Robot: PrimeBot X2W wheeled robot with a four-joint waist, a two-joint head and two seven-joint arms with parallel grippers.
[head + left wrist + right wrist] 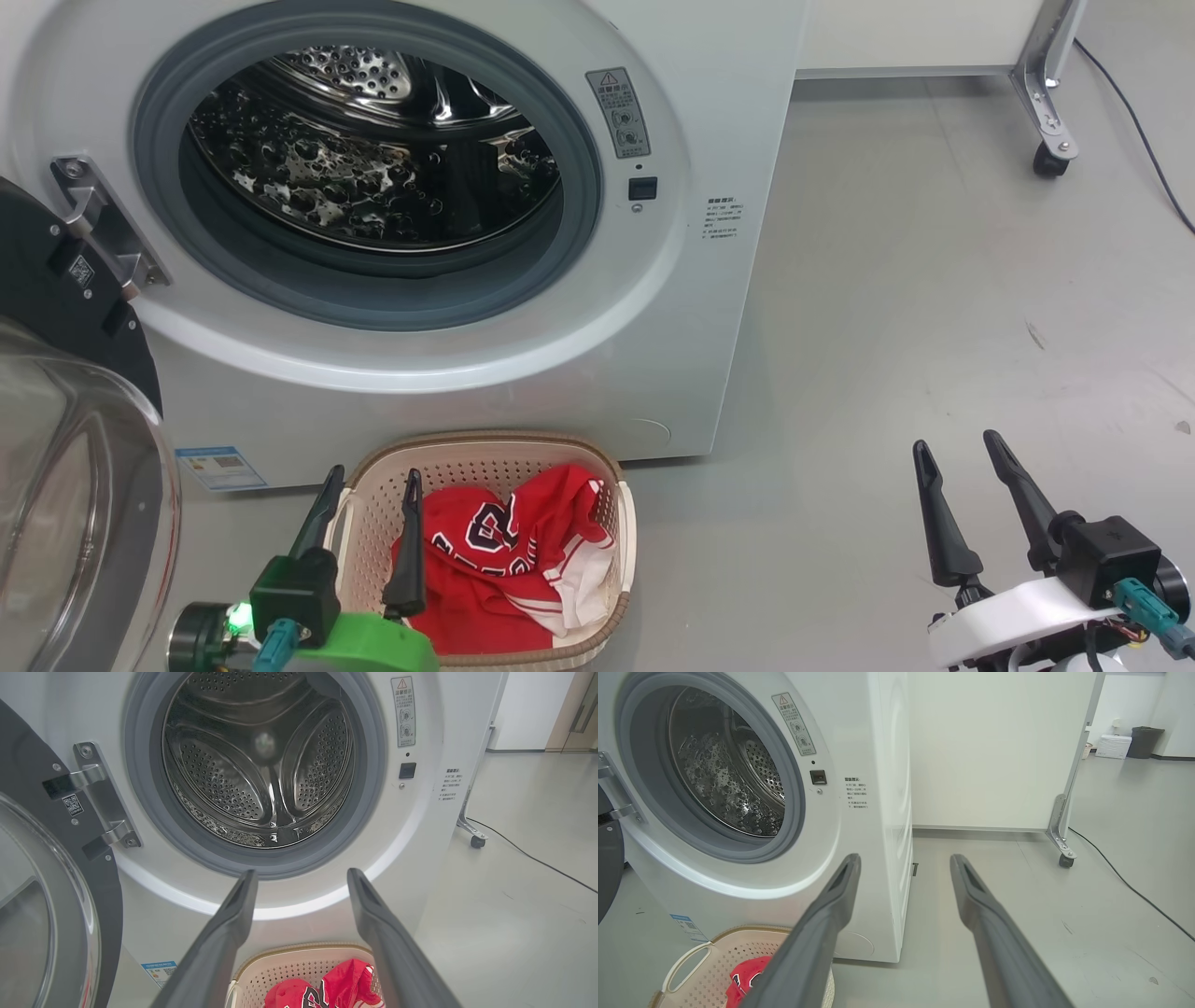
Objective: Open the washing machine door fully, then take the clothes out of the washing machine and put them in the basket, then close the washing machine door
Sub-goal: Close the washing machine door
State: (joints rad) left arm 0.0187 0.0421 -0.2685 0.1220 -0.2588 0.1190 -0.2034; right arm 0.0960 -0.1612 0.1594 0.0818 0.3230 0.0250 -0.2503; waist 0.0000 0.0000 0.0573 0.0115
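Big white front-loading washing machine (448, 401) stands on the grey floor (934, 280); its large round door with glossy black rim and bulging clear glass bowl (75, 448) is swung wide open to the robot's left, hanging on a metal hinge bracket (107, 233); grey rubber gasket (373, 303) and perforated steel drum (373, 159) fully exposed; no garment visible in the part of the drum the left wrist view looks into; small blue label (221, 467) low on the front panel; small cream perforated plastic basket with brown woven-look rim (485, 439) sits on the floor directly in front of the machine, below the opening; bright red jersey-like clothes with navy-and-white lettering and white striped trim (504, 551) lie bunched inside it, heaped toward its right and near side; left gripper (373, 476) low at the basket's left end, its two dark fingers spread well apart with nothing between them, one finger lined up with the basket's left handle, the other over the red cloth; contact with the cloth cannot be judged; right gripper (955, 443) well to the right over bare floor, fingers likewise apart and holding nothing, well clear of basket and machine; black cable (1139, 121) runs across the floor past a castor (1050, 163) of a metal frame behind.
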